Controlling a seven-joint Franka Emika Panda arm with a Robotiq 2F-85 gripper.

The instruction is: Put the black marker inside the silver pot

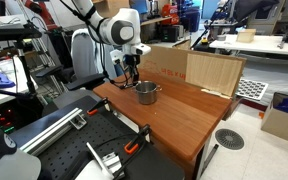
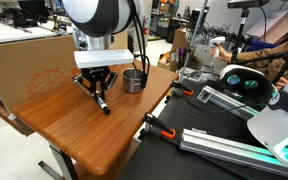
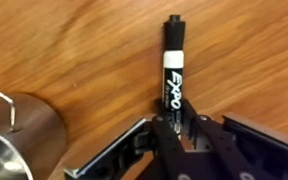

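Note:
The black marker (image 3: 171, 70) has a white EXPO label and points away from me over the wooden table; in an exterior view (image 2: 103, 103) its free end slants down to the tabletop. My gripper (image 3: 170, 128) is shut on the marker's near end, fingers pressed against both sides, and also shows in both exterior views (image 2: 97, 90) (image 1: 132, 74). The silver pot (image 3: 14, 135) stands upright beside the gripper, apart from it, and shows in both exterior views (image 2: 133, 80) (image 1: 146, 93). Its inside looks empty.
The wooden table (image 2: 79, 130) is backed by large cardboard boxes (image 1: 189, 68) (image 2: 24, 62). Orange clamps (image 2: 154, 128) sit beside it. Black equipment and rails (image 2: 234, 110) lie beside the table.

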